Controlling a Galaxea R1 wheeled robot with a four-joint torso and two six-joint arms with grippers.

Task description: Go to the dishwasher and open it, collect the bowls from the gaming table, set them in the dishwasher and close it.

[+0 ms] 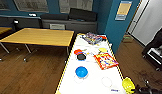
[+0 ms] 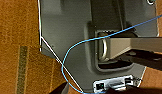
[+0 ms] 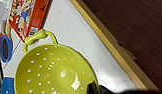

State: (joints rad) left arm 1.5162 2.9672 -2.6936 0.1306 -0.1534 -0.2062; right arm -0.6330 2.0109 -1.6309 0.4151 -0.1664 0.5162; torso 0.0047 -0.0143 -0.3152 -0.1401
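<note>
The gaming table [image 1: 95,81] is a long white top running away from me. On it stand a bright blue bowl [image 1: 81,71], a black bowl [image 1: 81,57] and, just behind that, an orange-red bowl [image 1: 77,51]. A yellow-green colander [image 1: 128,85] hangs tilted at the table's near right corner, by my right arm [image 1: 145,89]. The right wrist view shows the colander [image 3: 54,72] close up over the white top, a dark fingertip [image 3: 97,88] on its rim, and the blue bowl [image 3: 5,48] beyond. The dishwasher is out of view.
A red game box [image 1: 105,60] and a colourful box [image 1: 92,38] lie on the white top, with a thin circle outline marked on it near me. A yellow-topped table [image 1: 39,37] stands to the left, a blue wall [image 1: 117,27] beyond. Wooden floor [image 2: 14,37] lies beside my grey base [image 2: 67,30].
</note>
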